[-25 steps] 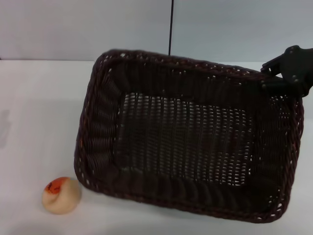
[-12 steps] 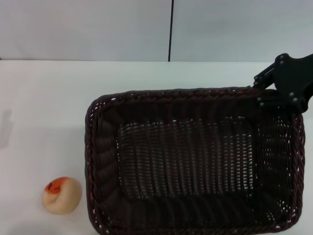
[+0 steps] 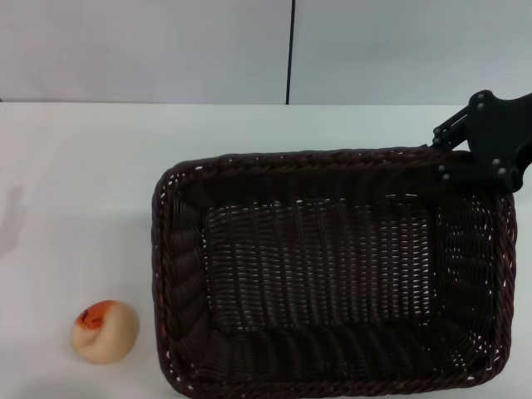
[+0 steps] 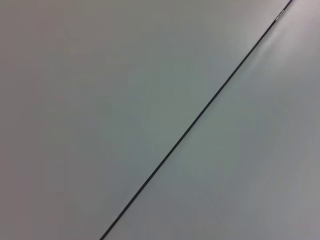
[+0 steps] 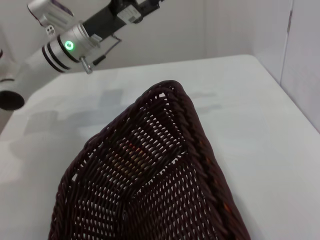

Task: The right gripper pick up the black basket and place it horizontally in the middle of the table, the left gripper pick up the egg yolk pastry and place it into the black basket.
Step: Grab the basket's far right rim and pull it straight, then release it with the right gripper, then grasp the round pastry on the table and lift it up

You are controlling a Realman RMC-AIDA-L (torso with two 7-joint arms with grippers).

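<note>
A: Where's the black basket (image 3: 332,274) sitting?
B: Centre-right on the table (image 3: 75,183); the right gripper (image 3: 465,154) is clamping its far right rim corner. The egg yolk pastry (image 3: 104,331) is lying near left.

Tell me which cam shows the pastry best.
Head view. The pastry sits whole and unobstructed on the table, just left of the basket, apart from it. The left wrist view shows only a blank wall with a dark seam. The right wrist view shows basket weave and table, the pastry only faintly through the weave.

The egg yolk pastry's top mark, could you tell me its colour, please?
Orange-red, on the egg yolk pastry; head view.
</note>
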